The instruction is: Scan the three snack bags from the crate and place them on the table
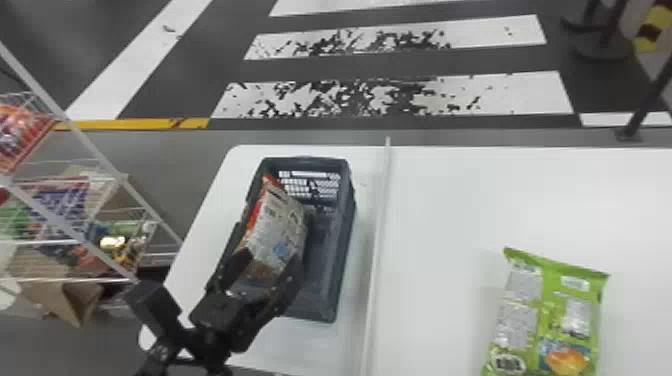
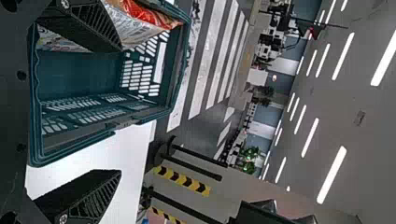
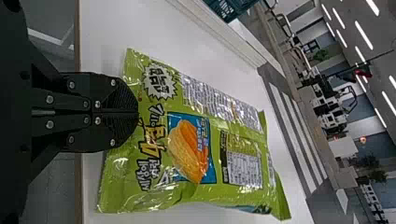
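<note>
Across the broad white table (image 1: 450, 200), the robot looks to be at the fetching step, lining up a bag to take from the crate for scanning. Off to its left stands a wire rack (image 1: 90, 145) of packets, close enough to the left arm to ask for care on the way out. Now the dark crate (image 1: 345, 240), upright on the left part of the table, its walls hemming in the work! Over on the right part lies the green snack bag (image 1: 565, 310), printed side up, and in the crate leans the red-and-silver snack bag (image 1: 275, 225), tilted against the side; whether another hides under it cannot be told. Here's the left gripper (image 1: 270, 257), dipping over the near end of that bag, fingers wide apart and nothing clasped. The right gripper (image 3: 137, 112) has its fingers brought together at the green bag's near edge; whether any film is pinched between them, one cannot tell. Next move: settle the left fingers on both sides of the bag, squeeze gently and draw it straight up. A crate wall could snag a finger, the slick film could slip, and the low divider (image 1: 379, 240) must be cleared on the way across.
</note>
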